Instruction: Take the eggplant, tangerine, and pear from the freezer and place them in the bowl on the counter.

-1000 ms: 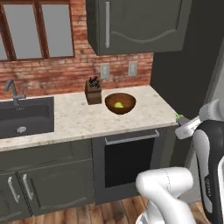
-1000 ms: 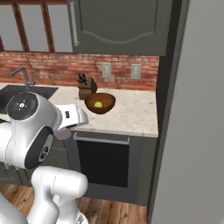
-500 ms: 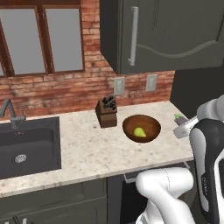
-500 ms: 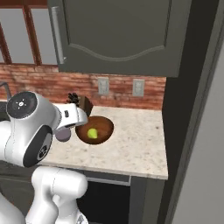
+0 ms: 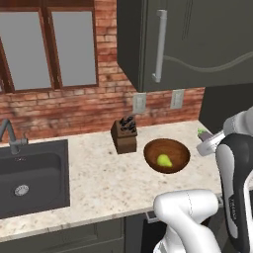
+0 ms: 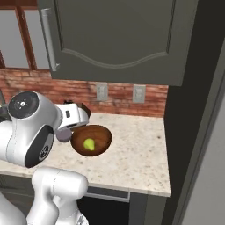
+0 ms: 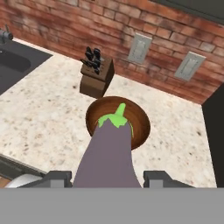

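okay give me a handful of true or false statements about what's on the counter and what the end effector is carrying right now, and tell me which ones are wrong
1. The end effector is shut on the eggplant. True.
2. The bowl already holds the tangerine. False: the one fruit in it is the yellow-green pear.
3. The knife block stands on the counter beside the bowl, on the sink's side of it. True.
4. The eggplant rests inside the bowl. False: it is held in the air, green cap pointing toward the bowl.
5. The sink is full of dishes. False: its dark basin shows just a drain.
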